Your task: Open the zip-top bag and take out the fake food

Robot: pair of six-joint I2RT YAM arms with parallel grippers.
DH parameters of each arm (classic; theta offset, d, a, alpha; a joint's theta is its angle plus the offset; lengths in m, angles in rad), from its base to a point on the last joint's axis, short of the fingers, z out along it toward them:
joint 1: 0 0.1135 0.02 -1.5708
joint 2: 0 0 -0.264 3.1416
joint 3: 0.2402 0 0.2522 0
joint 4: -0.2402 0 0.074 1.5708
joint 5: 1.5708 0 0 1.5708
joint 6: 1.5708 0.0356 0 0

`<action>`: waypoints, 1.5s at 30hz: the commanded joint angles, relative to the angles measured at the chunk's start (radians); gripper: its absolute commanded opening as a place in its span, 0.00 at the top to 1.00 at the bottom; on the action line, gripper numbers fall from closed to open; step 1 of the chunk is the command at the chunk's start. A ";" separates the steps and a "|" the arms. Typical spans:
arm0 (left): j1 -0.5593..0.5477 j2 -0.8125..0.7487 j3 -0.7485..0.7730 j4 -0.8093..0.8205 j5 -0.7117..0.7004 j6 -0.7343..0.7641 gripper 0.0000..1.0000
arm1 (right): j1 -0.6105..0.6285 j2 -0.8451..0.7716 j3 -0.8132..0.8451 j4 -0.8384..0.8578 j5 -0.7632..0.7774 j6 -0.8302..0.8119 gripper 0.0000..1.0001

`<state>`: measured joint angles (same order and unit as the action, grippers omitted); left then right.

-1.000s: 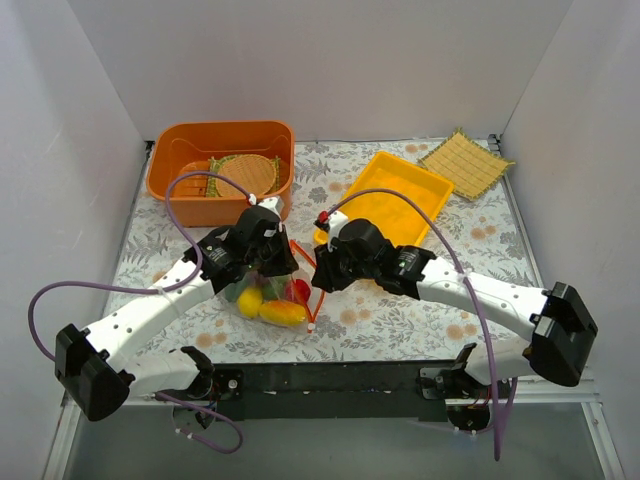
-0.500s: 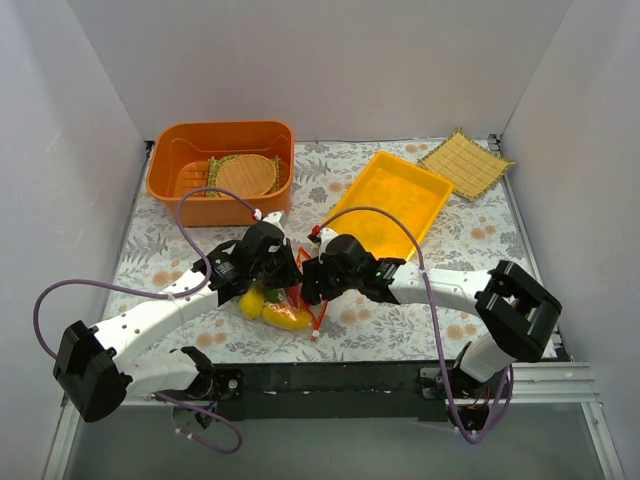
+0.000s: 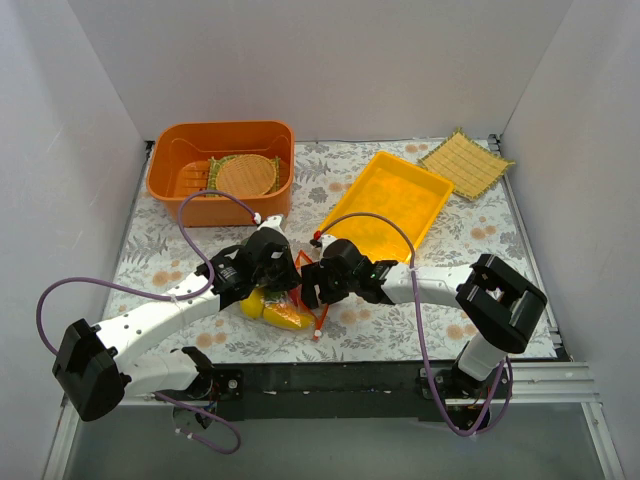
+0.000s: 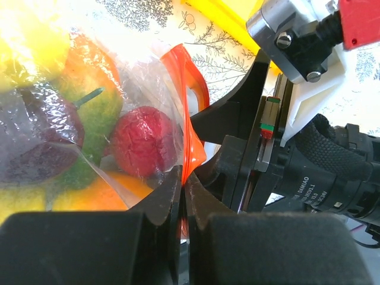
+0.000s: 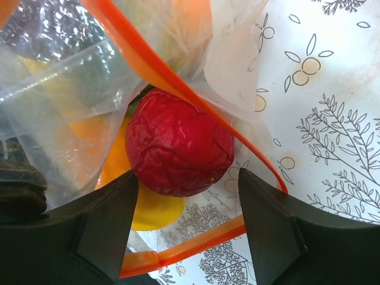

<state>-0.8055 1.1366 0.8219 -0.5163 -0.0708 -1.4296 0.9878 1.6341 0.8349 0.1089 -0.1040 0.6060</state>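
On the floral tabletop [image 3: 500, 235], toward its near edge, the left gripper [image 4: 183, 181] clamps the orange-red zip strip [image 4: 189, 119] of the clear crinkly zip-top bag [image 4: 139, 77], so the right gripper [image 5: 185, 178], spread wide around the glossy red fake fruit [image 5: 178, 148], should close gently, centred.

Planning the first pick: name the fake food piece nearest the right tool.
The wrinkled red piece, between the right tool's open fingers; the yellow one sits behind it, farther off.

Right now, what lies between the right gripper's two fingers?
In the right wrist view, a red wrinkled fake fruit sits between the fingers of the open right gripper, at the parted mouth of the zip-top bag.
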 commanded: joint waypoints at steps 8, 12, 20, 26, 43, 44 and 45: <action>-0.041 -0.052 -0.026 0.064 0.053 -0.034 1.00 | -0.001 0.021 0.010 0.227 -0.010 0.058 0.21; -0.041 -0.058 -0.030 0.064 0.049 -0.035 1.00 | -0.001 0.021 0.013 0.235 0.029 0.074 0.21; -0.040 -0.054 -0.035 0.061 0.022 -0.031 1.00 | -0.001 0.064 0.026 0.238 0.053 0.097 0.28; -0.041 -0.034 -0.029 -0.022 -0.130 -0.084 1.00 | -0.001 0.001 0.015 0.193 0.075 0.064 0.58; 0.006 0.005 0.011 -0.085 -0.290 -0.132 1.00 | 0.000 -0.270 -0.016 -0.095 0.134 -0.055 0.67; 0.009 0.008 0.013 -0.083 -0.282 -0.126 1.00 | 0.000 -0.287 -0.013 -0.107 0.148 -0.066 0.67; 0.011 0.008 0.017 -0.083 -0.282 -0.124 1.00 | -0.005 -0.316 -0.008 -0.164 0.161 -0.075 0.67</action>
<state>-0.8112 1.1446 0.7975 -0.5850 -0.3180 -1.5597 0.9871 1.4166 0.8139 0.0525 -0.0185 0.5892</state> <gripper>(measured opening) 0.012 0.579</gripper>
